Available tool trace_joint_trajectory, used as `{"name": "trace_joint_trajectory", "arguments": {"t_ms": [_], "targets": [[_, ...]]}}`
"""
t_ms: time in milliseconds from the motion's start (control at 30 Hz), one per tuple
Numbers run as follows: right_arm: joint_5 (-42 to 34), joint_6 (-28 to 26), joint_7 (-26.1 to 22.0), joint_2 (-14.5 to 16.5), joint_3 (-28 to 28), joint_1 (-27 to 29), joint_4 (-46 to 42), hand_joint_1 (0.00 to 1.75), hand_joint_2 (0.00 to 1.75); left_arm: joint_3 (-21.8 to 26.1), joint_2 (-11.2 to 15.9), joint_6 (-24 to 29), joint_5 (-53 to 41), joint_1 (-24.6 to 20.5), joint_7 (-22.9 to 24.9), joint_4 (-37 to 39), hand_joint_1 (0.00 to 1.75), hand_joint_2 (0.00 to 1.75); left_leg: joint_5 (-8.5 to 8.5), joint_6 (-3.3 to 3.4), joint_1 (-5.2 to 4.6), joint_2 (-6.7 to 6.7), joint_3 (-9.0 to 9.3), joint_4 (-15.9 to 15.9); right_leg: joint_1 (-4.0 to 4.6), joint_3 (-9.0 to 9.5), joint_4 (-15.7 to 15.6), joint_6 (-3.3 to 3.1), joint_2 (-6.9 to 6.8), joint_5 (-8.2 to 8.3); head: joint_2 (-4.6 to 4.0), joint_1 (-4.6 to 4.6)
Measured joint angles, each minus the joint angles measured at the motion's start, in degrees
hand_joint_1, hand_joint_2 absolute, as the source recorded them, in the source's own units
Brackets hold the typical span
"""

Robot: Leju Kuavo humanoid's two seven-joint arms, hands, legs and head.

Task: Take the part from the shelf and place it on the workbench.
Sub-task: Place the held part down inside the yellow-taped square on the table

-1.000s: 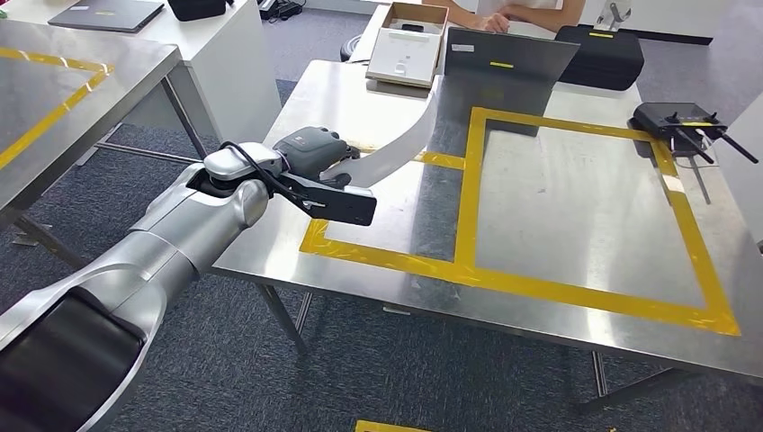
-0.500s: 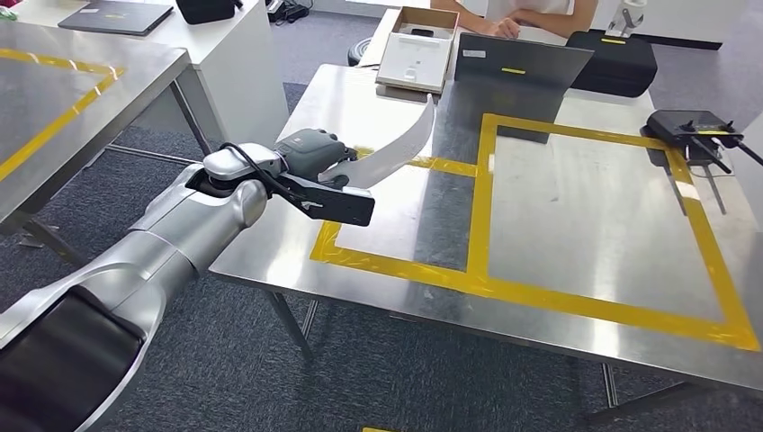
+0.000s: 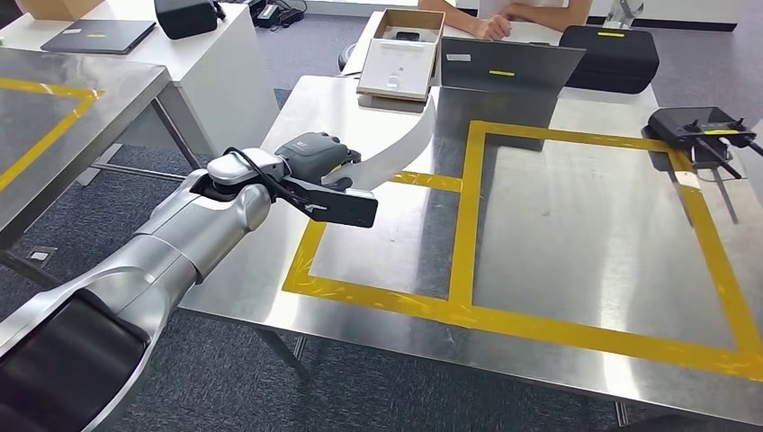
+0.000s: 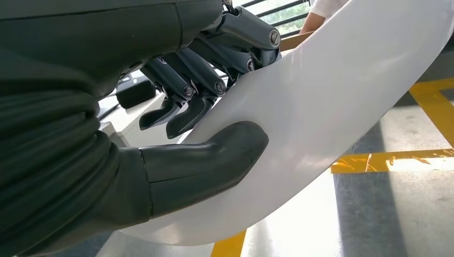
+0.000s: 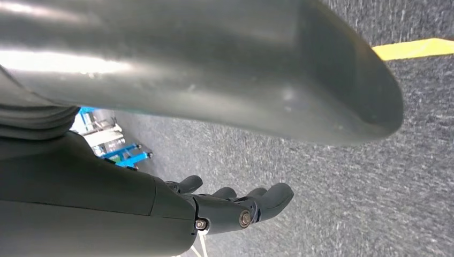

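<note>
My left hand (image 3: pixel 313 155) holds a long, curved white part (image 3: pixel 400 148) over the left side of the steel workbench (image 3: pixel 378 234). The part arches up and away from the hand, above the yellow tape line (image 3: pixel 425 179). Up close in the left wrist view, the thumb (image 4: pixel 214 160) presses one face of the white part (image 4: pixel 332 107) and the dark fingers (image 4: pixel 209 80) wrap the other face. My right hand (image 5: pixel 235 206) hangs over grey carpet, its fingers lightly curled, holding nothing.
Yellow tape marks rectangles on the workbench. At its far edge stand an open laptop, an open cardboard box (image 3: pixel 402 56) and a black case (image 3: pixel 610 56). A black controller (image 3: pixel 704 126) lies at right. A person (image 3: pixel 490 18) sits behind. Another table (image 3: pixel 54 117) stands at left.
The camera has shifted, so the whole workbench sits differently in the picture. The left hand keeps its hold on the white part, which reaches slightly farther over the bench.
</note>
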Motion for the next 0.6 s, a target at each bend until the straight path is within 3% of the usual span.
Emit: {"name": "trace_joint_trajectory", "arguments": {"t_ms": [33,100,133,167,267,300,367,433,467,500,567,600], "targets": [[-0.04,0.01,0.01,0.14,0.0,0.01,0.0,0.0,0.0,0.25,0.04,-0.26,0.47,0.1,0.01,0.05,1.75,1.75,2.52,0.43,-0.23,0.0,0.48,-3.4,0.04,0.68,-0.02,0.0,0.09,-0.56,0.0,-0.01],[-0.08,0.02,-0.01,0.57,0.0,0.01,0.01,0.0,0.0,0.65,0.17,-0.67,0.96,0.19,0.01,0.2,1.75,1.75,9.17,1.39,-0.94,-0.06,2.08,-11.18,0.11,1.71,-0.07,0.29,0.26,-1.61,0.0,0.01],[-0.09,0.04,-0.01,0.74,0.0,-0.04,0.02,0.0,0.0,0.77,0.2,-0.79,1.05,0.25,0.01,0.26,1.75,1.75,11.45,1.75,-1.23,-0.12,2.73,-13.6,0.14,1.97,-0.12,0.6,0.35,-2.09,0.0,0.01],[-0.13,0.05,-0.01,0.87,-0.01,-0.08,0.02,0.0,0.0,0.87,0.21,-0.89,1.11,0.32,0.0,0.28,1.75,1.75,12.5,2.01,-1.42,-0.21,3.04,-14.65,0.17,2.14,-0.25,0.94,0.45,-2.46,0.0,0.0],[-0.22,0.07,0.07,0.95,-0.02,-0.21,0.02,0.0,0.0,1.2,0.08,-1.0,1.14,0.41,0.07,0.22,1.75,1.75,12.26,2.64,-1.09,-0.29,4.11,-15.34,0.27,2.73,-0.57,1.77,0.47,-3.52,0.0,-0.02],[-0.22,0.07,0.12,0.96,-0.02,-0.26,0.01,0.0,0.0,1.25,0.02,-0.98,1.02,0.35,0.09,0.17,1.75,1.75,12.13,2.92,-0.91,-0.26,4.63,-15.81,0.32,2.3,0.59,1.96,0.36,-4.3,0.0,0.02],[-0.22,0.07,0.03,0.86,-0.01,-0.34,0.01,0.0,0.0,1.23,-0.16,-0.94,0.48,0.31,0.08,0.12,1.75,1.75,11.68,3.38,-0.77,-0.26,5.37,-16.23,0.37,-1.05,6.61,2.24,0.14,-6.77,0.0,0.12],[-0.23,0.1,-0.39,0.73,0.0,-0.33,0.0,0.0,0.0,1.17,-0.27,-0.91,-0.06,0.49,0.05,0.11,0.87,0.87,10.99,3.5,-0.75,-0.37,5.62,-15.88,0.33,-5.93,13.49,2.53,0.12,-8.34,0.0,0.14],[-0.24,0.14,-0.49,0.7,-0.01,-0.28,0.0,0.0,0.0,1.13,-0.27,-0.8,-0.26,0.6,0.03,0.12,0.44,0.44,10.57,3.42,-0.72,-0.44,5.73,-15.55,0.28,-7.48,14.65,2.71,0.1,-7.6,0.0,0.15],[-0.24,0.19,-0.5,0.68,-0.01,-0.24,0.0,0.0,0.0,1.12,-0.27,-0.58,-0.51,0.66,0.01,0.11,0.0,0.44,10.11,3.29,-0.65,-0.51,5.84,-15.11,0.18,-7.97,13.69,2.92,0.08,-5.73,0.0,0.14],[-0.23,0.25,-0.41,0.62,-0.02,-0.24,0.01,0.0,0.0,1.1,-0.29,0.29,-0.93,0.62,-0.05,0.1,0.0,0.44,9.08,2.81,-0.45,-0.62,6.01,-13.92,-0.09,-6.41,7.4,3.37,-0.01,-0.86,0.0,0.15],[-0.21,0.27,-0.54,0.62,-0.01,-0.27,0.01,0.0,0.0,1.1,-0.29,0.86,-1.04,0.55,-0.15,0.09,0.0,0.44,8.61,2.49,-0.48,-0.68,5.91,-13.24,-0.12,-5.43,4.52,3.32,0.04,0.63,0.0,0.17]]}}
